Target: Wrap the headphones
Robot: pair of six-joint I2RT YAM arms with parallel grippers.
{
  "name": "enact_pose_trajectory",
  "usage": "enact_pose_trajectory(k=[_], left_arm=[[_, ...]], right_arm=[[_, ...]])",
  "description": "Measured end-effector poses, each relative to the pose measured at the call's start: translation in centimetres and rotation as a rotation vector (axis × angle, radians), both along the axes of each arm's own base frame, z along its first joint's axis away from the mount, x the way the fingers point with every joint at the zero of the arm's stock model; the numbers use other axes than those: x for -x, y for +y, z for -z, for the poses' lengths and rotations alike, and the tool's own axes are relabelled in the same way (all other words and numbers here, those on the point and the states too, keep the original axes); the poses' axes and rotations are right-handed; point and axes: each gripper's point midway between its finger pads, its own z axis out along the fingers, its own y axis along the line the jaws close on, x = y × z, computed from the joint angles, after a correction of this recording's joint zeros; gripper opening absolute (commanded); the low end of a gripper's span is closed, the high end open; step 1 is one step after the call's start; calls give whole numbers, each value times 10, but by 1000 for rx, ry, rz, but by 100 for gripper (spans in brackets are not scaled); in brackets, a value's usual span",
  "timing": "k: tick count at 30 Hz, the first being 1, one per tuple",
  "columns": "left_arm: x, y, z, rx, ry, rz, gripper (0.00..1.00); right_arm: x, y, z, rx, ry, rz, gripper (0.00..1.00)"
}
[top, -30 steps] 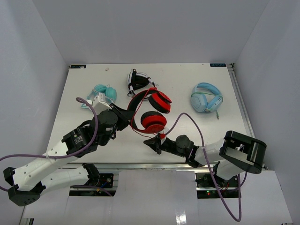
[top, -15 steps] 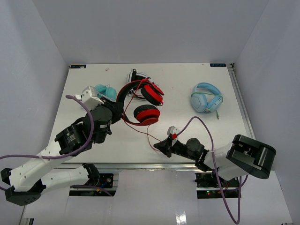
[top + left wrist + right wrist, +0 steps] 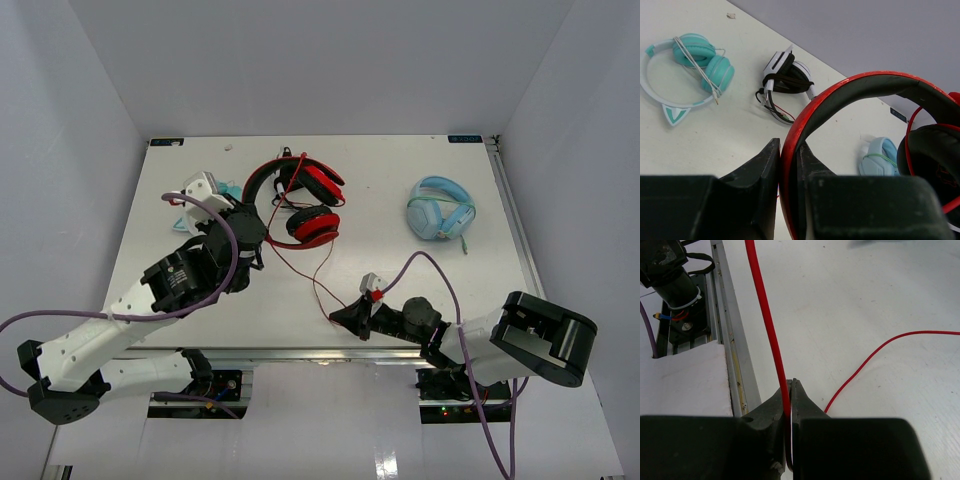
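The red headphones (image 3: 318, 184) with black ear pads hang tilted over the far middle of the table. My left gripper (image 3: 250, 214) is shut on their headband (image 3: 840, 89). In the left wrist view my left gripper (image 3: 789, 165) pinches the red and black band between its two fingers. A thin red cable (image 3: 318, 290) runs from the ear cups down toward the near edge. My right gripper (image 3: 337, 318) is shut on it there. Seen from the right wrist, the cable (image 3: 762, 310) enters my right gripper (image 3: 791, 390) from above, and a loose loop (image 3: 875, 352) lies on the table.
A black-and-white pair (image 3: 787, 75) and a teal pair (image 3: 695, 60) lie at the far left, behind the red headphones. A light-blue pair (image 3: 440, 208) lies at the far right. The metal rail (image 3: 732, 340) of the table's near edge runs close beside the right gripper.
The left gripper has carried the headphones away from the near edge and to the left, lifting them. The cable now stretches longer between the ear cups and the right gripper, which has moved a little to the right and toward the near edge.
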Motion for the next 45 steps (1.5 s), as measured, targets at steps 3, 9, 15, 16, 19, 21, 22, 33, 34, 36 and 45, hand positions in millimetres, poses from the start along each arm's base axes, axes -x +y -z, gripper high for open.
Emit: enact_pose_trajectory(k=[3,9,15,16,19,21,22,33,34,36,45], left_arm=[[-1,6,-6,-18,-15,-27,0],[-1,16,-16,-28,-41,-66,0],[5,20,-22,4,-49,-41,0],[7,19,-24,19,-50,-23,0],[15,17,-29,63,-51,42,0],[21,16,-33,84,-52,95,0],[25,13,-34,75,-48,140,0],[70,-19,-20,-189,49,609,0],[72,-20,-17,-212,58,635,0],[77,-21,-9,-259,78,678,0],[82,-32,19,-444,177,800,0]], right_arm=[[2,-1,2,6,2,-4,8],[3,-1,2,6,-1,-15,8],[2,-1,6,15,2,-8,8],[1,-2,8,21,5,-3,8],[-1,-2,13,36,13,10,8],[-3,-3,15,43,17,21,8],[-6,-4,15,43,17,32,8],[-62,-20,-75,-156,-97,234,8],[-67,-22,-85,-166,-108,253,8],[-75,-29,-103,-176,-127,298,8],[-100,-69,-179,-177,-192,479,8]])
